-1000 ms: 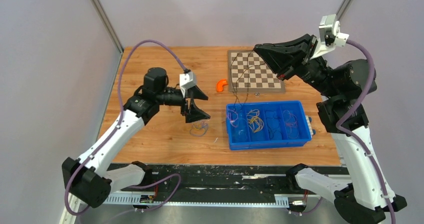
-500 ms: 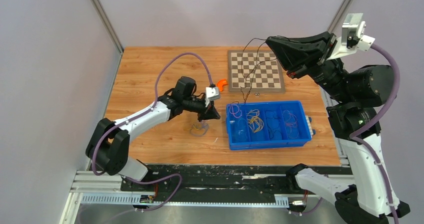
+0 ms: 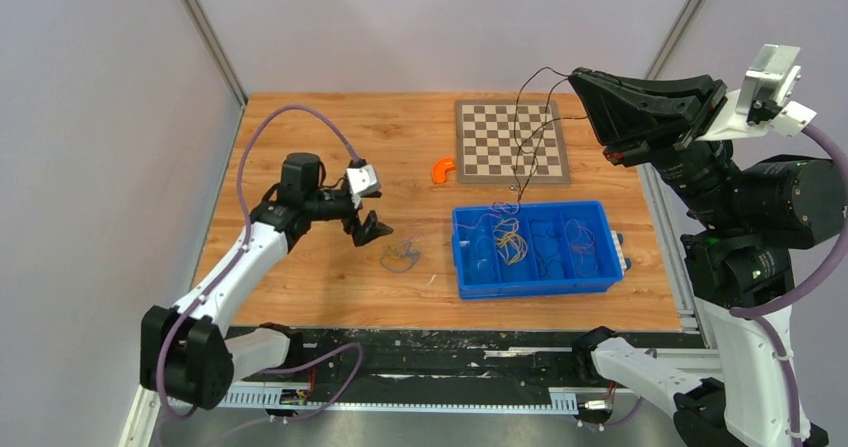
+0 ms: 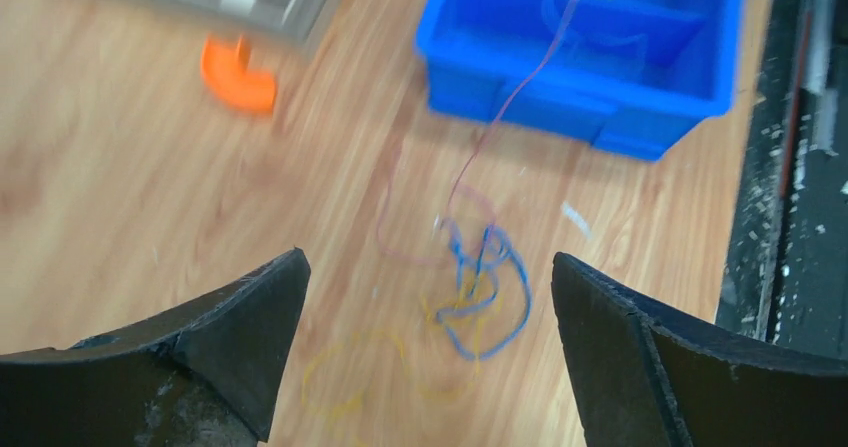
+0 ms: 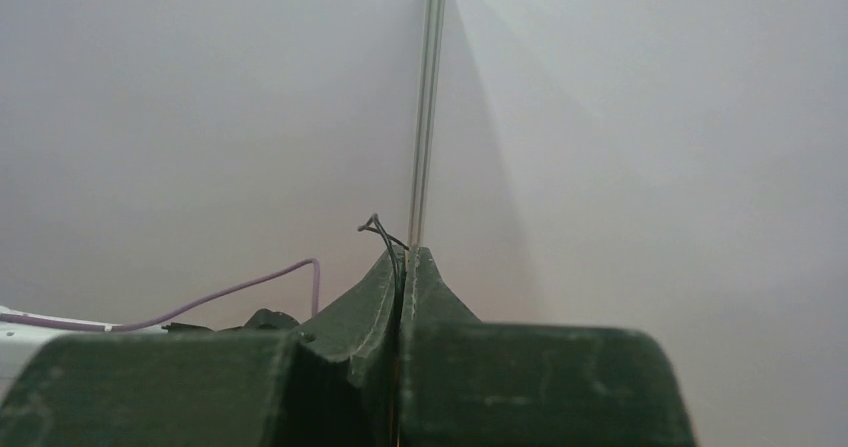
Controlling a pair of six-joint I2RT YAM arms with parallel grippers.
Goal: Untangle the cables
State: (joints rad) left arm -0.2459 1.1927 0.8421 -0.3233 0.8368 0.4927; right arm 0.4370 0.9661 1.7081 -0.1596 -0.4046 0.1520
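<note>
My left fingers (image 4: pixel 430 267) stand wide apart with nothing in them, hovering over the table (image 3: pixel 300 137). A small tangle of blue, yellow and reddish cables (image 4: pixel 478 292) lies on the wood below the gap between them, untouched. 1 reddish strand (image 4: pixel 500 117) runs from it toward the blue bin (image 3: pixel 530 285). My right fingers (image 5: pixel 403 259) are pressed together, raised high at the far right. They pinch a black cable (image 3: pixel 528 127) that hangs past the chessboard (image 3: pixel 480 152) to the bin, where more cables lie.
</note>
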